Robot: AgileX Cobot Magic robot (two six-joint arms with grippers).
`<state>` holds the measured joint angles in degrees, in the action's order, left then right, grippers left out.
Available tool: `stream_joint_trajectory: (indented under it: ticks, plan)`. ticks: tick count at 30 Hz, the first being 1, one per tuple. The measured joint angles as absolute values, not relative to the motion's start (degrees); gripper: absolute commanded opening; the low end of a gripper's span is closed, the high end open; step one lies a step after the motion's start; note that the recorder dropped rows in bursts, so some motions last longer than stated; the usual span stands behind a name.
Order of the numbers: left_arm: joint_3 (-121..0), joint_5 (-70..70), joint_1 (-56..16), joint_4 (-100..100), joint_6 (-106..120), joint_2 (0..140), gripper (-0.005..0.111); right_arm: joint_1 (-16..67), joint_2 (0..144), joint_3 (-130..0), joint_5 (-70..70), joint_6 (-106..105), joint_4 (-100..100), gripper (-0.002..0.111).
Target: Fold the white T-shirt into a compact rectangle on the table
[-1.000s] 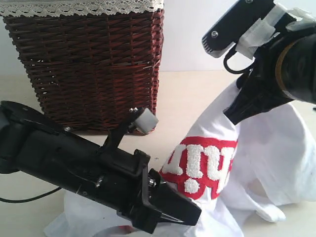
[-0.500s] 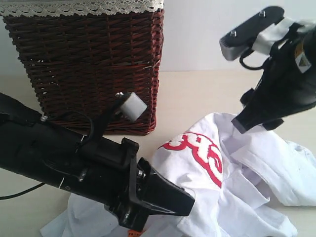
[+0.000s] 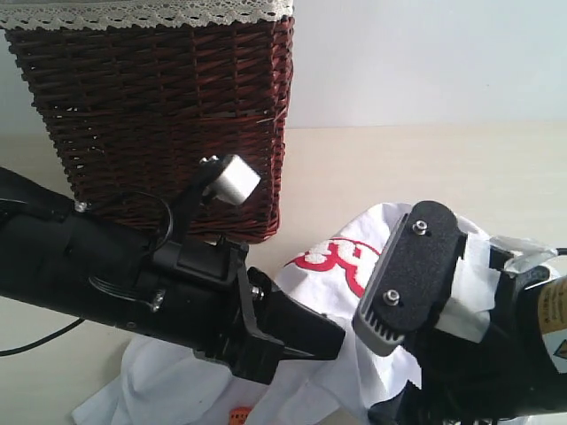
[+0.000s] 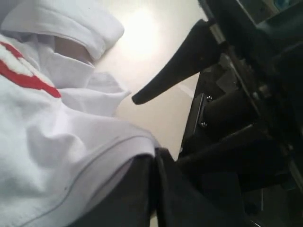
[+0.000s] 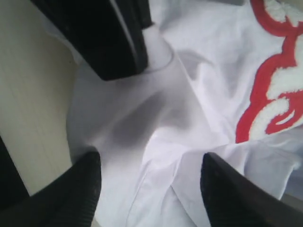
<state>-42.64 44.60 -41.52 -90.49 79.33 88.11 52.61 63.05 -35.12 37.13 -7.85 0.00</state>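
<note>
Shirt status: the white T-shirt (image 3: 390, 226) lies in a rumpled heap on the table (image 3: 425, 168), in front of the wicker basket (image 3: 159, 115) and toward its right-hand corner. It is nowhere near a rectangle. The cloth is soft, matte cotton thrown into deep rounded folds, and one stitched hem runs in a thin curve across the left wrist view. The lettering (image 3: 341, 258) is fuzzy white pile edged in red, and I can see only a creased fragment of it. A small orange tag (image 3: 239, 414) peeks out at the near edge of the heap. The left gripper (image 3: 330, 335) is clenched, its two tapered black fingers pressed flat together with a fold of the shirt pinched between them. The right gripper (image 5: 149, 170) is released. Its jaws stand wide apart over the cloth, and the ribbed black fingers (image 5: 80, 194) sit either side of a shadowed crease. I cannot tell whether they touch the fabric. A pebbled black plate (image 3: 412, 274) with two screws and a ribbed grey edge rides on the right arm. The table is smooth pale beige. The basket is a tight dark red-brown weave with a white lace trim (image 3: 151, 13) along its rim.
</note>
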Motion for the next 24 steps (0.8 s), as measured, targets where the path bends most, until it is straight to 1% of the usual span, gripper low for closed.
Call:
stream_joint_trajectory:
  ticks: [4,9,13,17,24]
  plan:
    - [-42.6,44.4,-41.5,-91.2,80.1,88.1,0.0,52.6,63.5,-36.1,38.7,-8.8,2.7,0.06]
    - [-42.6,42.8,-41.5,-91.2,80.2,88.1,0.0,52.6,59.0,-40.3,42.5,-9.7,3.1,0.06]
    - [-42.6,41.2,-41.5,-91.2,80.2,88.1,0.0,52.6,57.2,-39.4,43.4,-10.0,4.2,0.06]
    - [-42.6,41.0,-41.5,-92.2,80.5,88.1,0.0,52.6,57.8,-36.2,42.4,-10.6,4.5,0.06]
    - [-42.6,40.8,-41.5,-95.0,81.5,88.1,0.0,52.6,63.0,-35.8,39.0,-13.4,6.5,0.06]
